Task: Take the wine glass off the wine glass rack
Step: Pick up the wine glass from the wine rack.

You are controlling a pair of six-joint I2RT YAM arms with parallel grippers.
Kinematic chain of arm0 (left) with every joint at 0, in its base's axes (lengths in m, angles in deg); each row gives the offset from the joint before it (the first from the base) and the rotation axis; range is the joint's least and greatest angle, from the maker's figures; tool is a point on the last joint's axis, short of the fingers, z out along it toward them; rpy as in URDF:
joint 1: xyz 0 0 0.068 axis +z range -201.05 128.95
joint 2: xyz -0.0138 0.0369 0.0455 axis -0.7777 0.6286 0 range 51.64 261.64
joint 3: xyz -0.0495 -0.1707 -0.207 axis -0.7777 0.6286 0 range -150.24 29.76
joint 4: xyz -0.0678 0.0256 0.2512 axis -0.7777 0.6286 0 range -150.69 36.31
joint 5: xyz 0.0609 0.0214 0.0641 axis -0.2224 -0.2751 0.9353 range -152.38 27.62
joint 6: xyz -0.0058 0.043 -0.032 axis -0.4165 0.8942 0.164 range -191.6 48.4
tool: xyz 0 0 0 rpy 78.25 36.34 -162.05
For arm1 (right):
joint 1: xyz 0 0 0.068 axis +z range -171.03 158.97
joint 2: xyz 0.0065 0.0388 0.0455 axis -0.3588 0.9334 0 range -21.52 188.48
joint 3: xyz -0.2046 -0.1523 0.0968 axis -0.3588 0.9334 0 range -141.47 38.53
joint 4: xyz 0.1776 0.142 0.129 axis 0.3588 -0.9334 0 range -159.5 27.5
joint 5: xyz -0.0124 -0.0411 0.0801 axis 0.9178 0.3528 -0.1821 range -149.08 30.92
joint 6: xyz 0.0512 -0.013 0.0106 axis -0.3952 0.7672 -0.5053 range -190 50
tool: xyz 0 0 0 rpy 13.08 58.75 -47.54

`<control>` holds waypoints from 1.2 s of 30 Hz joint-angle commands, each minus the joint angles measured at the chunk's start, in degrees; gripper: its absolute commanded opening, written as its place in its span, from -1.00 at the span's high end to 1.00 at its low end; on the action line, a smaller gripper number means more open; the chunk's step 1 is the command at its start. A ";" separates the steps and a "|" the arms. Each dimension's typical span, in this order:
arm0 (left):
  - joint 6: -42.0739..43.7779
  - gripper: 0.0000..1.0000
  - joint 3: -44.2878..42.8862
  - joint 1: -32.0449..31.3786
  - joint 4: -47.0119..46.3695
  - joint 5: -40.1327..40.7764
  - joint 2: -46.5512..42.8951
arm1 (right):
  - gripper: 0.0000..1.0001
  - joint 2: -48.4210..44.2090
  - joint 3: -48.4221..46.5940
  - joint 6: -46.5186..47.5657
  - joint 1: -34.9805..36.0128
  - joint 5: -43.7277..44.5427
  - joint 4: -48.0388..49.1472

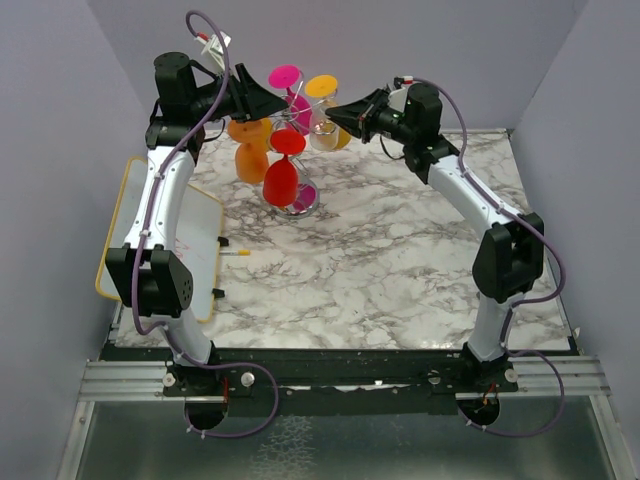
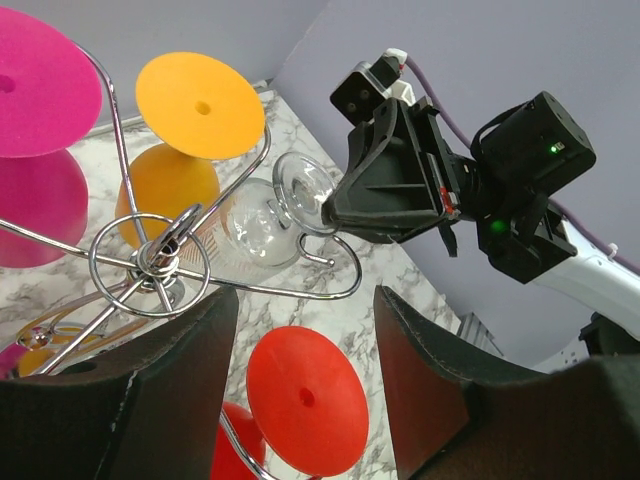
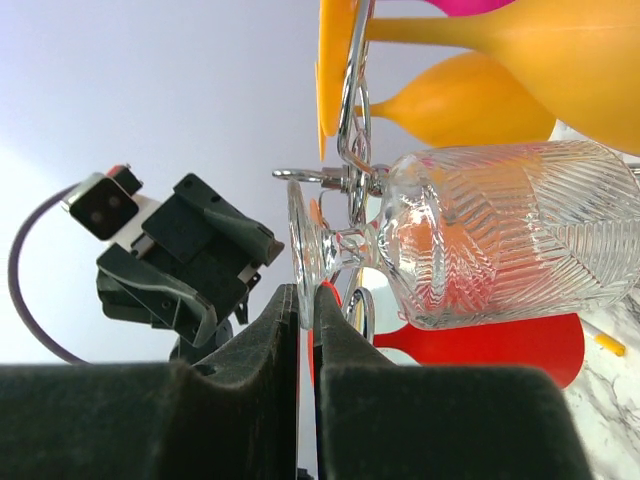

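Left of the rack (image 2: pixel 150 258) at the desk's (image 1: pixel 400 250) far edge, the left arm's fingers (image 2: pixel 160 400) stand apart, empty. The clear wine glass (image 3: pixel 500 240) hangs on the rack's right side, its foot clamped between the right arm's fingers (image 3: pixel 450 420). Lifting it free is not yet done. From above, coloured glasses (image 1: pixel 281 180) screen the rack's pole.

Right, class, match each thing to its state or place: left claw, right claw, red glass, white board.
1 left claw
2 right claw
3 red glass
4 board

A pinching the clear glass by its foot
B hanging upside down on the rack
C open
D flat at the table left edge

Pairs: 1-C, 2-A, 3-B, 4-D
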 commanded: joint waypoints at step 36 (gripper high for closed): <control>5.10 -0.18 20.62 -15.12 0.77 6.54 -25.15 | 0.99 -36.51 33.68 23.85 -1.03 1.77 4.23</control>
